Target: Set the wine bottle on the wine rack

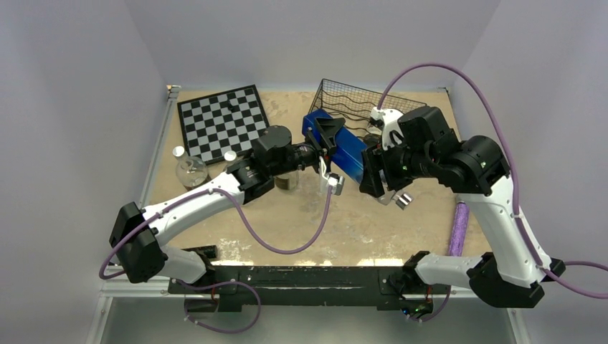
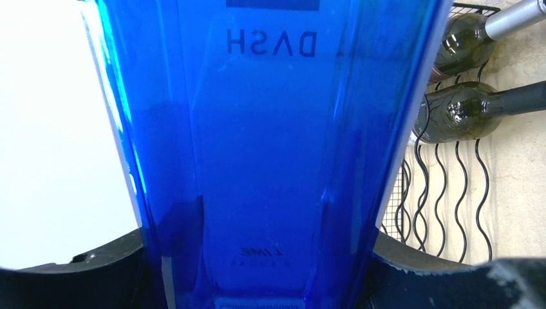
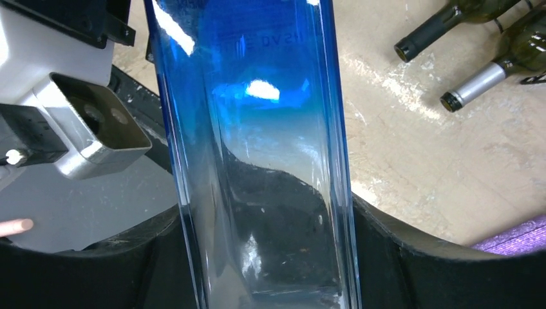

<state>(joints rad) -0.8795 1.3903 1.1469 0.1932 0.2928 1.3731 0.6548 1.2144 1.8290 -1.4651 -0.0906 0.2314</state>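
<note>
A square blue glass bottle (image 1: 349, 149) is held in the air between both arms, just in front of the black wire wine rack (image 1: 353, 97). My left gripper (image 1: 330, 140) is shut on its upper end, and the bottle fills the left wrist view (image 2: 270, 129) between the jaws (image 2: 264, 280). My right gripper (image 1: 371, 169) is shut on its lower, clearer end (image 3: 257, 129), which sits between the jaws (image 3: 267, 273). The rack's wavy wires (image 2: 444, 193) hold two dark green bottles (image 2: 463, 109) at the right of the left wrist view.
A black-and-white chessboard (image 1: 224, 122) lies at the back left. A glass flask (image 1: 191, 170) and a small jar (image 1: 287, 182) stand by the left arm. A purple roll (image 1: 459, 228) lies at the right. Two bottle necks (image 3: 483, 84) point onto the table.
</note>
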